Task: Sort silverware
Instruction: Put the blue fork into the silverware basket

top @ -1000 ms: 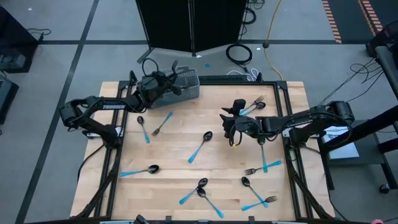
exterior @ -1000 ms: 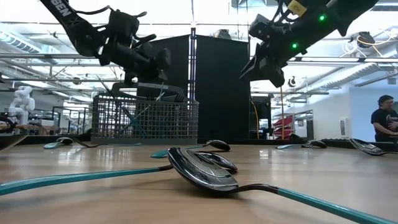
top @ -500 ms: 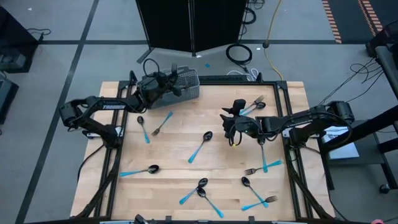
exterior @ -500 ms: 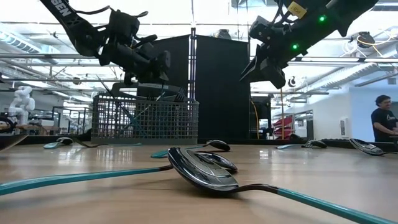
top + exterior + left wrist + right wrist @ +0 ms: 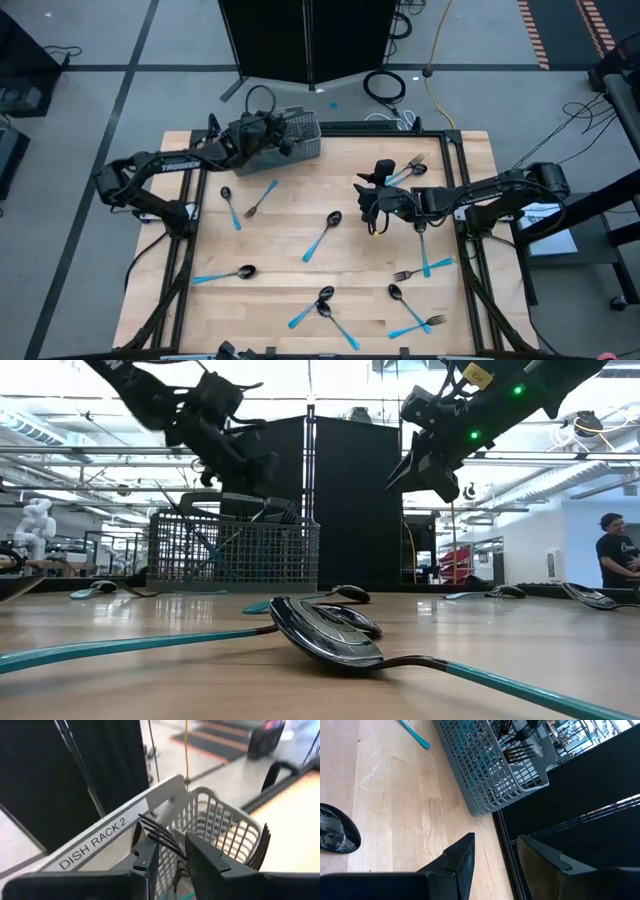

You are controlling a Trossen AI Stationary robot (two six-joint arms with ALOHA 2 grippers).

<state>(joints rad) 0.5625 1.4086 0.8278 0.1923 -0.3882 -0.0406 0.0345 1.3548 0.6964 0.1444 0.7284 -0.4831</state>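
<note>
left gripper [image 5: 170,855] | above basket [image 5: 220,827] | fork tines [image 5: 160,837] only wrist-visible

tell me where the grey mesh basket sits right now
In the high view the grey mesh basket sits at the table's far left corner, directly under the left claw.

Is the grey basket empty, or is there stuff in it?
Not empty. The basket holds forks standing tines-up, with blue handles showing through the mesh.

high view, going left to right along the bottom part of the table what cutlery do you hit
Spoon → crossed pair of spoons → spoon crossed with a fork
</note>
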